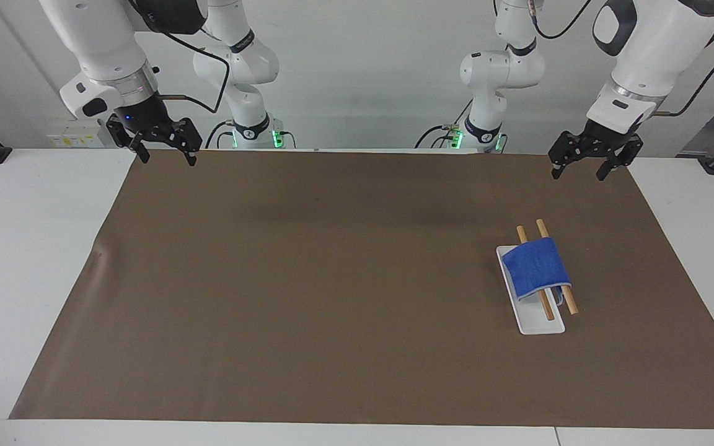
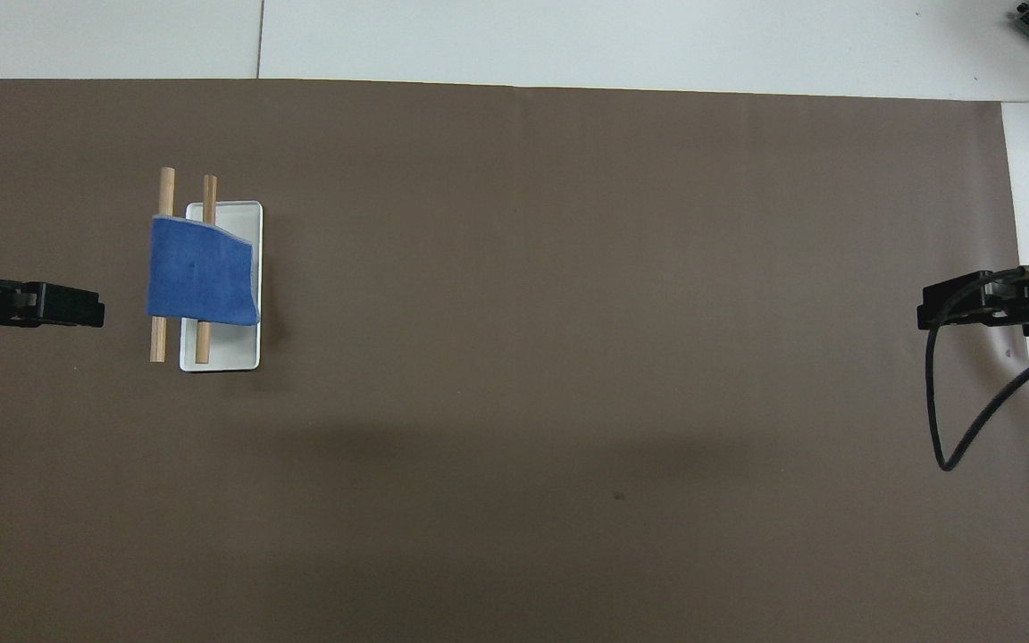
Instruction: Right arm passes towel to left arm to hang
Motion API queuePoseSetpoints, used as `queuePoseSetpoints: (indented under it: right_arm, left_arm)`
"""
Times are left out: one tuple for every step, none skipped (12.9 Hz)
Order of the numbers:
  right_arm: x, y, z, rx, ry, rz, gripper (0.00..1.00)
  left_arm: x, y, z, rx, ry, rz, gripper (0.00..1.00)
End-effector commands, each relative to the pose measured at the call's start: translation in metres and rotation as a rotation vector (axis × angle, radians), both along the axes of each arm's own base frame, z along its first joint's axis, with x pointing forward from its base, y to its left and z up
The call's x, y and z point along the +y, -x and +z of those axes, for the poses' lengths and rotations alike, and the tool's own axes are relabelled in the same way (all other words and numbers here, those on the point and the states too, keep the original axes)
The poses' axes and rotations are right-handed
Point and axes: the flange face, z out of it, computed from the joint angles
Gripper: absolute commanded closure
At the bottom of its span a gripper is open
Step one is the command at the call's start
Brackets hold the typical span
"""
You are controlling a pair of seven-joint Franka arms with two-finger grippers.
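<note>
Towel draped over two wooden rods, one on a white tray and one beside it; both grippers raised with jaws wide and nothing in them.

Facing view: the towel (image 1: 537,268) lay across both wooden rods (image 1: 555,267), one over the white tray (image 1: 540,325) and one beside it, on the brown mat (image 1: 332,279) toward the left arm's end of the table. The left gripper (image 1: 596,168) hung over the mat corner, apart from the towel, jaws spread wide. The right gripper (image 1: 163,150) hung well apart from the towel over the mat's other end, jaws wide. Overhead view: the towel (image 2: 200,271) covered the middle of the rods (image 2: 164,259), overlapping the tray (image 2: 229,353). The left gripper (image 2: 63,305) appeared just beside the towel, toward the table end; the right gripper (image 2: 957,304) well apart from it.
</note>
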Motion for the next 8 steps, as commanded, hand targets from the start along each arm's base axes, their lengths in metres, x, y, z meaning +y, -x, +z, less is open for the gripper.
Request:
queuePoseSetpoints:
  right_arm:
    - [-0.004, 0.004, 0.0, -0.003, -0.011, 0.019, 0.0]
    - [-0.005, 0.004, 0.0, -0.003, -0.011, 0.017, 0.0]
    - [-0.005, 0.004, 0.0, -0.003, -0.011, 0.017, 0.0]
    - [-0.004, 0.004, 0.0, -0.003, -0.011, 0.019, 0.0]
    - [-0.005, 0.004, 0.0, -0.003, -0.011, 0.017, 0.0]
    - [-0.004, 0.004, -0.001, -0.001, -0.011, 0.019, 0.0]
    - [-0.004, 0.004, -0.001, -0.001, -0.011, 0.019, 0.0]
    - [-0.004, 0.004, -0.001, -0.003, -0.011, 0.019, 0.0]
  left_arm:
    - [0.004, 0.008, 0.001, -0.001, -0.017, 0.025, 0.0]
    - [0.004, 0.01, 0.002, 0.012, -0.016, 0.046, 0.0]
    - [0.002, 0.012, 0.004, 0.026, -0.017, 0.059, 0.0]
    - [0.003, 0.014, 0.007, 0.041, -0.019, 0.059, 0.0]
    - [0.003, 0.015, 0.013, 0.044, -0.019, 0.057, 0.0]
    - [0.002, 0.016, 0.015, 0.05, -0.02, 0.055, 0.0]
    - [0.002, 0.017, 0.016, 0.058, -0.02, 0.054, 0.0]
    - [0.002, 0.018, 0.017, 0.058, -0.02, 0.054, 0.0]
